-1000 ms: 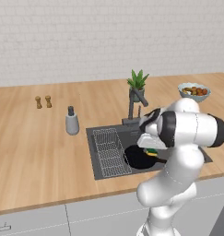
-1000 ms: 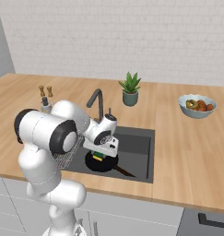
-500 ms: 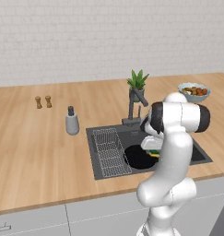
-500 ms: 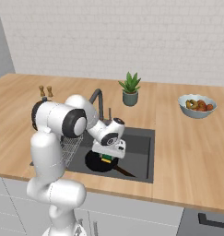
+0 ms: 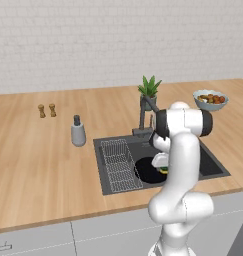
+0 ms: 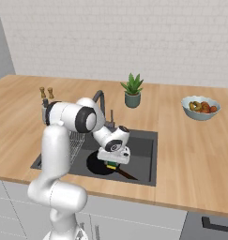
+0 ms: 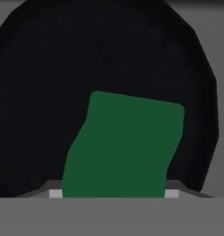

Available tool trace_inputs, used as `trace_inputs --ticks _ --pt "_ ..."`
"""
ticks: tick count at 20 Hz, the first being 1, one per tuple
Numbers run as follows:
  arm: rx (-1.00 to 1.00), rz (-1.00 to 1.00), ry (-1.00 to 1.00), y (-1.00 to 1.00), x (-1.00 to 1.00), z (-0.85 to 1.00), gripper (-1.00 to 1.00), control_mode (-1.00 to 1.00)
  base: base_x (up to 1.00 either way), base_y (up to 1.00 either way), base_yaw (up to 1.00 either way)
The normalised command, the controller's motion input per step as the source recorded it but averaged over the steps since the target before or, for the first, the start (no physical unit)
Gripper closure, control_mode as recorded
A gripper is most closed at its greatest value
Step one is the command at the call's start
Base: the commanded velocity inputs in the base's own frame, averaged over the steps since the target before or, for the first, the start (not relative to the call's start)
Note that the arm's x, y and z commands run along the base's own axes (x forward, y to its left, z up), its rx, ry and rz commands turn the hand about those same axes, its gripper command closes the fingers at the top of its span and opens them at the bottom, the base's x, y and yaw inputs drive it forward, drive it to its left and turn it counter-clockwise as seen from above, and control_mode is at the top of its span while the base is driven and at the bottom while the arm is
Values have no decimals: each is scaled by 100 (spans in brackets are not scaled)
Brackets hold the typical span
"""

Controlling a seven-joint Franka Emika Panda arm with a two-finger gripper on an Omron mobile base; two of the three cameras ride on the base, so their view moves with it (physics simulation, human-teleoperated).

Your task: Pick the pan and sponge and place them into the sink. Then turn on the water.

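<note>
Sink [image 5: 213,167]: dark grey basin, wire rack [image 5: 119,165] inside w/ grid pattern. Pan [image 7: 62,69] in sink: black, brown handle. Sponge [image 7: 125,147]: green top; yellow edge seen in right base view. Surface [image 5: 38,160] around sink: light wood grain. Bowl [image 6: 200,108] right of sink: pale, orange/red contents. Plant [image 6: 132,88] behind sink: green, grey pot. Wall [image 5: 93,40] behind sink: white brick pattern. Arm [image 5: 180,165]: white, dark joints.

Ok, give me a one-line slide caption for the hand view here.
Hand view: green sponge between the end effector fingertips, directly over the black pan in the sink.
</note>
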Motion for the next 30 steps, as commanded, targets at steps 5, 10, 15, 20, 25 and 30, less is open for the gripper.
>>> trace_inputs --ticks 5,10,15,20,25,30 --pt "0 0 -1 0 14 -21 -100 -100 0 0 0" --pt "0 0 0 0 4 0 -100 -100 0 0 0" --pt "0 0 -15 0 -6 13 -100 -100 0 0 0" --pt "0 0 -29 -2 -33 56 -100 -100 0 0 0" --pt "0 0 -29 0 -8 73 -100 -100 0 0 0" --pt "0 0 -15 -1 0 73 -100 -100 0 0 0"
